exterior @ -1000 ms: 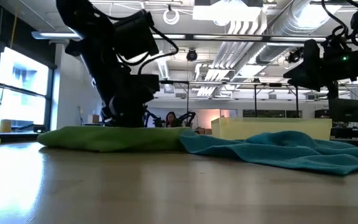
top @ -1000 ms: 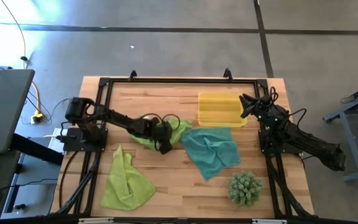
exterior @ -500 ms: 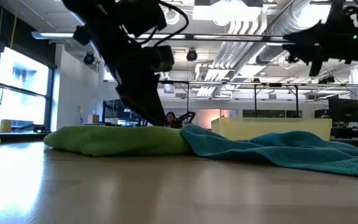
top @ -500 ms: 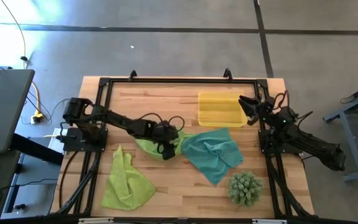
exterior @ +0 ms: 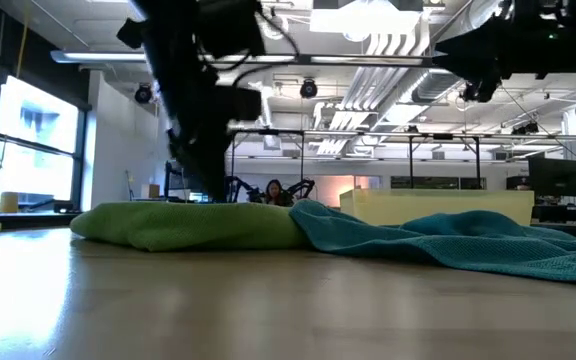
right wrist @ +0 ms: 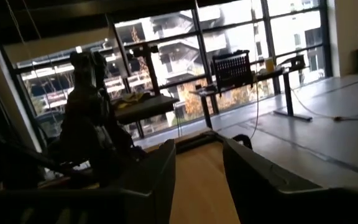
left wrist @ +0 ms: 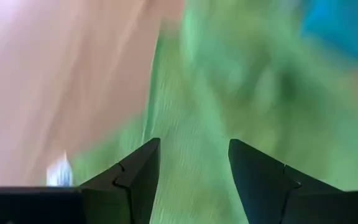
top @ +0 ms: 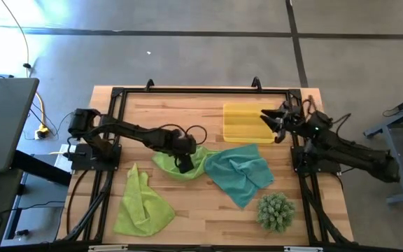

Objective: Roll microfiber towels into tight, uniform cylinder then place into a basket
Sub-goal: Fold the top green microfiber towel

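A bunched lime-green towel (top: 165,163) (exterior: 188,222) lies mid-table, its right end under the edge of a crumpled teal towel (top: 240,171) (exterior: 448,240). My left gripper (top: 185,164) (left wrist: 194,155) stands open over the green heap, pointing steeply down, with nothing between its fingers. A second lime-green towel (top: 142,203) lies crumpled near the front left. The yellow basket (top: 243,122) (exterior: 438,208) sits at the far right, with nothing showing in it. My right gripper (top: 268,120) (right wrist: 199,162) hangs open high above the basket's right end, pointing about level toward the table's left, with nothing between its fingers. My left gripper's open fingers (left wrist: 138,165) come from above over the top of the green heap (left wrist: 191,118). Whether their tips touch the cloth cannot be told. My right gripper touches nothing.
A spiky green ball-shaped plant (top: 276,211) stands at the front right corner. A black frame (top: 201,89) runs around the tabletop. Bare wood (top: 173,119) shows at the far left and along the front middle.
My left gripper has risen over the green towel. That towel's far right corner has been drawn in, so it is now a tighter heap with the teal edge over its right end. My right gripper has risen, tipped up to about level and shifted left over the basket's end.
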Controlling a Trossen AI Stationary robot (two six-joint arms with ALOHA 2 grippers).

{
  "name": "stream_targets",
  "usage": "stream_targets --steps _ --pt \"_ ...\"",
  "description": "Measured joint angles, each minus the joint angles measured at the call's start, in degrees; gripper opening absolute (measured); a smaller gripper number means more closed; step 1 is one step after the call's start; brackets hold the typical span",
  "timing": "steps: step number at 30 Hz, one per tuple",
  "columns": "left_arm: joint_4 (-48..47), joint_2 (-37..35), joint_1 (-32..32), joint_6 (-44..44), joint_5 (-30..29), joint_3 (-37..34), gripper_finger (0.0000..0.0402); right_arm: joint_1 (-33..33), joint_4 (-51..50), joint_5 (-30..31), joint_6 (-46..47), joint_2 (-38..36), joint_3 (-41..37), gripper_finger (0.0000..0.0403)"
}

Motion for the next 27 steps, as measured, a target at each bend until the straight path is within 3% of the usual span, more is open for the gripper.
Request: stream_targets --steps 11,21,27 --pt "2.45 6.48 -0.2 -8.37 0.18 -2.43 0.0181 10.38 -4.39 3.08 -2.56 23.18 11.42 0.0126" --pt "19.67 8.13 -0.55 -8.24 1.07 -2.67 0.0181 21.89 -26.32 3.14 -2.09 39.81 23.57 0.0126" --pt "21.27 8.09 -0.66 -4.99 1.66 -2.77 0.0181 27.75 -32.64 2.37 -2.03 47.33 27.44 0.0126"
